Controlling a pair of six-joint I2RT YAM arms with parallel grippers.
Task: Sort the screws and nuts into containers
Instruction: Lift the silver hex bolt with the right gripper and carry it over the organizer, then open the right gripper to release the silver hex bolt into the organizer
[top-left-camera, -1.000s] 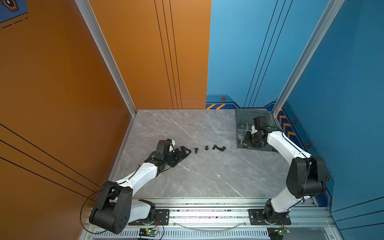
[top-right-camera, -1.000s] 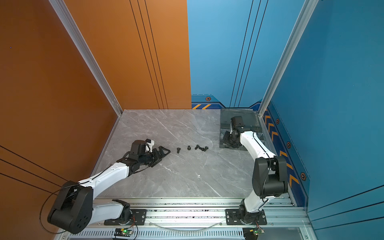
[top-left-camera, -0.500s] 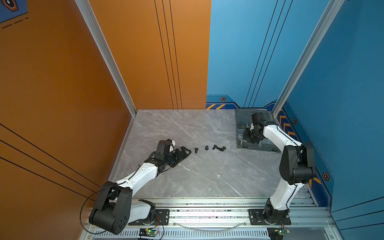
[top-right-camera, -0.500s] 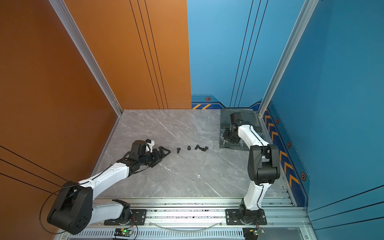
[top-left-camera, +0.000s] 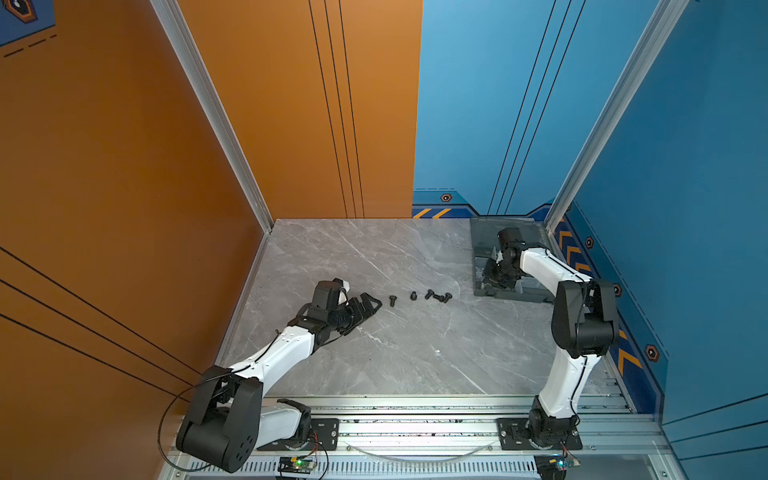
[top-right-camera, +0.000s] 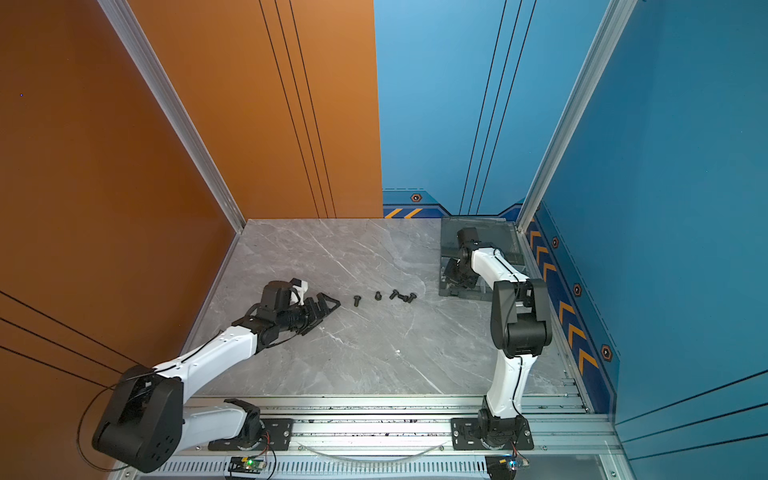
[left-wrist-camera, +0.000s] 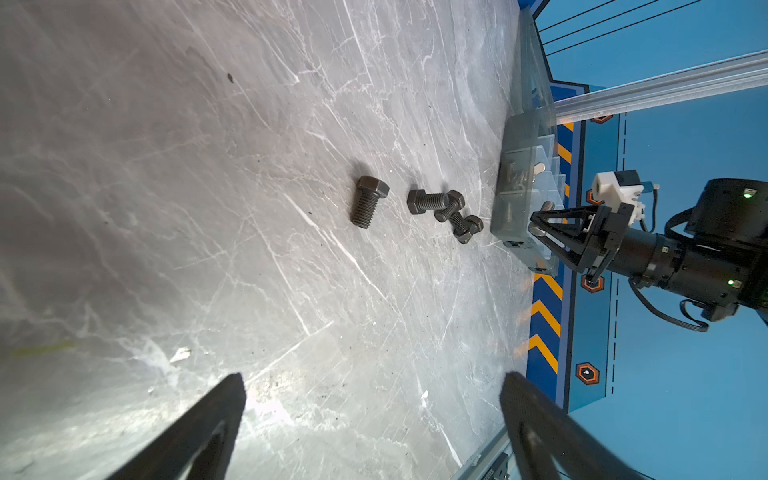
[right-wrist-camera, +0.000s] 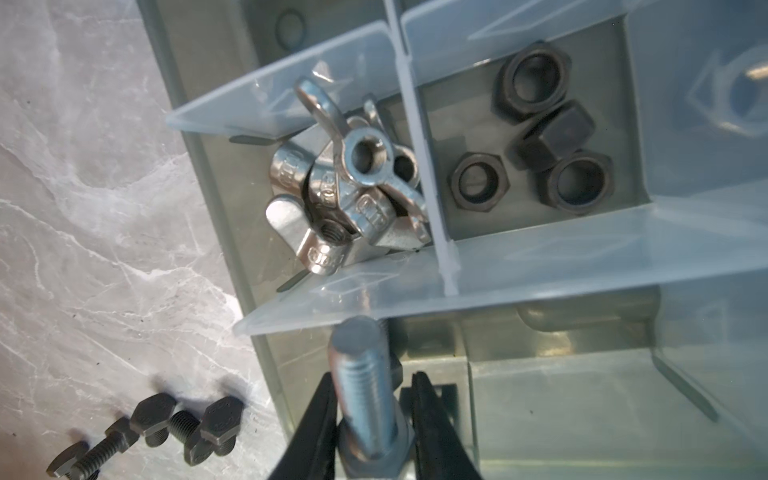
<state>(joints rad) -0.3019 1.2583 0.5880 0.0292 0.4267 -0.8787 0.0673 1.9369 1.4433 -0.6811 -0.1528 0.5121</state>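
Observation:
Several black screws (top-left-camera: 413, 295) (top-right-camera: 377, 296) (left-wrist-camera: 368, 201) lie in a short row on the grey marble table. The smoky-grey organiser box (top-left-camera: 478, 249) (top-right-camera: 446, 245) (right-wrist-camera: 183, 83) stands at the back right. My right gripper (right-wrist-camera: 374, 380) (top-left-camera: 494, 274) (top-right-camera: 455, 276) is shut on a silver screw (right-wrist-camera: 361, 357), above the compartment beside the one with silver wing nuts (right-wrist-camera: 345, 187). Black hex nuts (right-wrist-camera: 536, 137) fill the neighbouring compartment. My left gripper (left-wrist-camera: 374, 390) (top-left-camera: 372, 303) (top-right-camera: 332, 303) is open and empty, low over the table just left of the screws.
The box's open lid (top-left-camera: 515, 226) lies flat toward the back wall. Orange and blue walls (top-left-camera: 124, 208) close in the table on the left, back and right. An aluminium rail (top-left-camera: 415, 428) with both arm bases runs along the front edge.
The right arm's elbow has swung up and inward while its gripper stays over the box with the silver screw. The left arm has not moved.

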